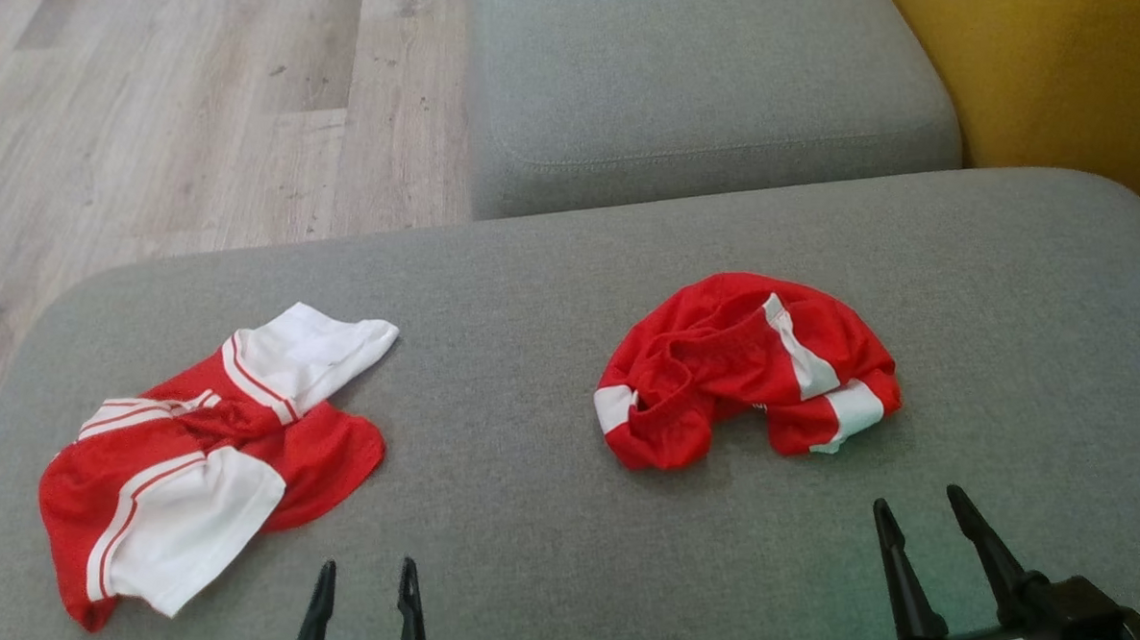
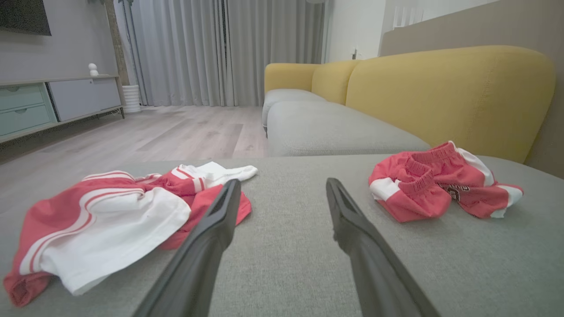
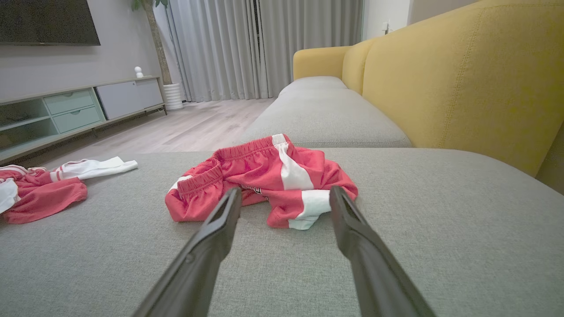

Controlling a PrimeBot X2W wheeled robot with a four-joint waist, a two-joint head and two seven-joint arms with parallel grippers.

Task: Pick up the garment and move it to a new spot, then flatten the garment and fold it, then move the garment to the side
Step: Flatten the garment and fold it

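Red shorts w/ small logo (txt too blurry to read).

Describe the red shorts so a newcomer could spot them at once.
Start at the grey sofa cushion beside the yellow backrest. Two red-and-white garments lie on it; the shorts are the crumpled heap on the right, with a gathered waistband, unlike the white-sleeved jersey on the left.
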